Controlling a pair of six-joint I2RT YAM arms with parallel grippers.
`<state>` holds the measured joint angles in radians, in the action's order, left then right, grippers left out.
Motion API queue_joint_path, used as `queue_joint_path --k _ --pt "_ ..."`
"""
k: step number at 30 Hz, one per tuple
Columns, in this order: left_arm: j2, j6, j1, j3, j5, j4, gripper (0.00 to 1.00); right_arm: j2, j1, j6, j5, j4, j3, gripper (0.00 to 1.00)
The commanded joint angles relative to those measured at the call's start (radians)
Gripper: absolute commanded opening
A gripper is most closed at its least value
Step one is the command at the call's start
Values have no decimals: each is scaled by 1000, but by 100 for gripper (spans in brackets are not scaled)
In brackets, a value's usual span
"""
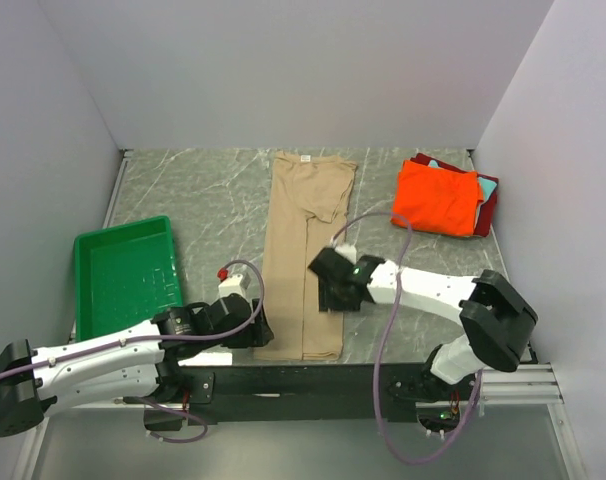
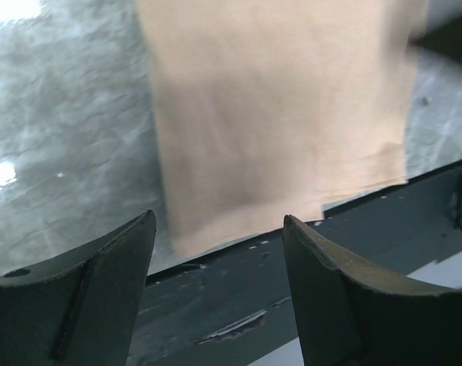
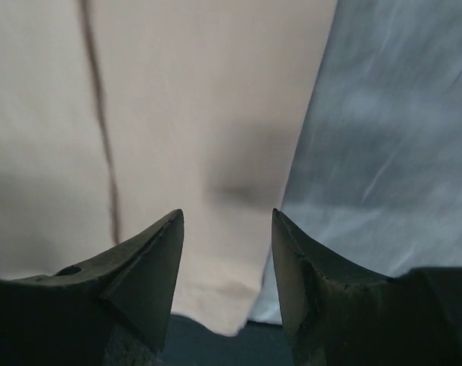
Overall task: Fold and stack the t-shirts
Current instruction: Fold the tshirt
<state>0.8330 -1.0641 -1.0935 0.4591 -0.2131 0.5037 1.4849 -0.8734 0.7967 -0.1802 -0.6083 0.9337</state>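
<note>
In the top view the left hand (image 1: 255, 330) hides a stretch of the tan t-shirt (image 1: 305, 250) along its left edge near the hem. The right hand (image 1: 331, 288) covers part of its right edge, and whether either hand touches the cloth cannot be told there. The label (image 1: 306, 158) at the collar is too small to read. At upper right the orange t-shirt (image 1: 438, 198) hides nearly all of the dark red t-shirt (image 1: 490, 192) and the teal t-shirt (image 1: 435, 164); only slivers show. In the left wrist view the tan cloth runs off the top edge, its upper right is smeared, and both fingers (image 2: 101, 305) are cut by the bottom edge. In the right wrist view the cloth runs off the top and left edges, and the table (image 3: 399, 152) at right is blurred.
</note>
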Motion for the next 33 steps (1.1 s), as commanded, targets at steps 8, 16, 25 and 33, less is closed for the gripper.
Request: queue_joint_path --k 8,16,25,33 --pt "-61 -76 4 -46 -23 58 73 -77 -219 304 -8 -79 -137 56" --pt "-40 -68 7 -54 -2 48 72 -138 -291 391 14 -122 -183 53" --pt "-48 -63 7 -50 1 52 72 -133 -305 427 48 -62 -262 47" --pt "-32 -65 9 -54 9 47 71 -121 -328 440 70 -36 -279 42"
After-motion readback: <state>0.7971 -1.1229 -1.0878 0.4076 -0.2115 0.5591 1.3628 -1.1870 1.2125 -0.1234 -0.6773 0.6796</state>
